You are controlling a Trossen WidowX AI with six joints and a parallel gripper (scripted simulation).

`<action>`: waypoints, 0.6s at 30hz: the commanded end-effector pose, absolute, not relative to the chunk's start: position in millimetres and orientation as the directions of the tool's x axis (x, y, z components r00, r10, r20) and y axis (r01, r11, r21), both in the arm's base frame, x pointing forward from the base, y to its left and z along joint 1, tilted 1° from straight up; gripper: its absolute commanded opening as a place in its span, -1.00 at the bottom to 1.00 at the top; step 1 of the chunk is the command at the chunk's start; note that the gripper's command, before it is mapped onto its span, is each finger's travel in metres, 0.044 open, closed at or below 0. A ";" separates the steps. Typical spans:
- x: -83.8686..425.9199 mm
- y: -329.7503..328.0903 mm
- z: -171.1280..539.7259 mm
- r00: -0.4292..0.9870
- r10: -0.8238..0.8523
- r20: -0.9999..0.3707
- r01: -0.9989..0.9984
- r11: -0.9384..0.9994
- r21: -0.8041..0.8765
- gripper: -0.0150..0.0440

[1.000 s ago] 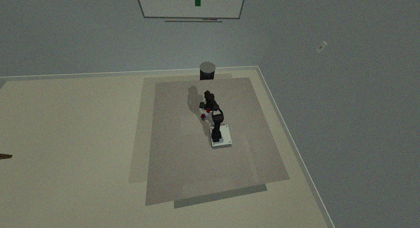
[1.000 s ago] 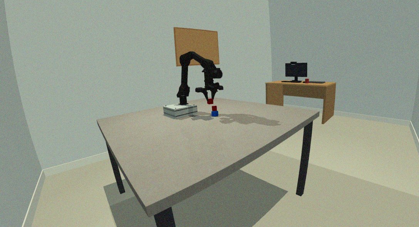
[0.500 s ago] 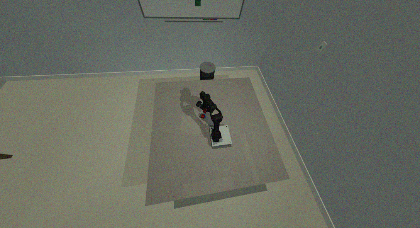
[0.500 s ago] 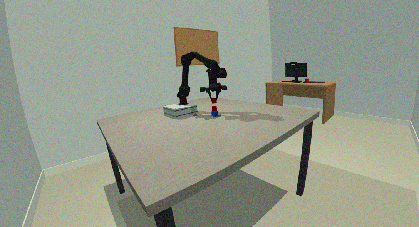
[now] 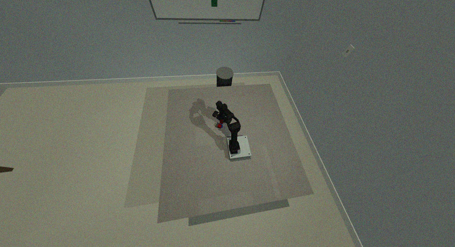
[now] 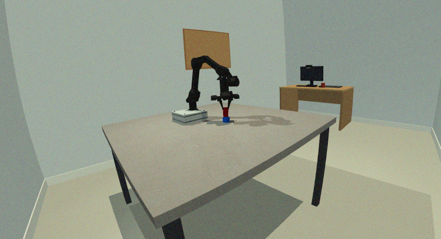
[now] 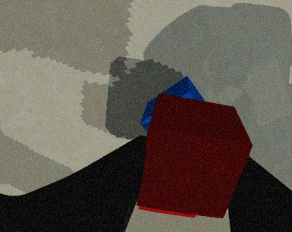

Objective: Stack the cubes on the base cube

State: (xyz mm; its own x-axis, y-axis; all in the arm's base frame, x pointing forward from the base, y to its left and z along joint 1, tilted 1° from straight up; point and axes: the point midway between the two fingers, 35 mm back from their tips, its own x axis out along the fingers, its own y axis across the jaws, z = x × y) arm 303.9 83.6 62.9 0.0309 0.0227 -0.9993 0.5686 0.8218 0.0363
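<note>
A pale room seen from above: a grey table [image 5: 222, 181] stands on a beige floor, with a whiteboard [image 5: 206, 5] on the far wall and a dark bin [image 5: 224, 76] beside the table. The black arm [image 5: 233, 130] rises from a white base plate [image 5: 244, 146] and bends over a small spot of red and blue, too small here to separate.

From the side, the gripper [image 6: 225, 109] points straight down, clamped on a red cube [image 6: 225, 111] directly above the blue base cube [image 6: 226, 119] on the table top. Whether red touches blue cannot be told. A wooden desk [image 6: 317, 94] with a monitor [image 6: 311, 73] stands behind.

At the wrist, the red cube fills the gap between the two dark fingers, hiding most of the blue cube; one blue corner shows beyond it.
</note>
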 end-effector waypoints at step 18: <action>306.9 83.9 33.3 0.027 0.028 -0.999 0.582 0.813 0.038 -0.14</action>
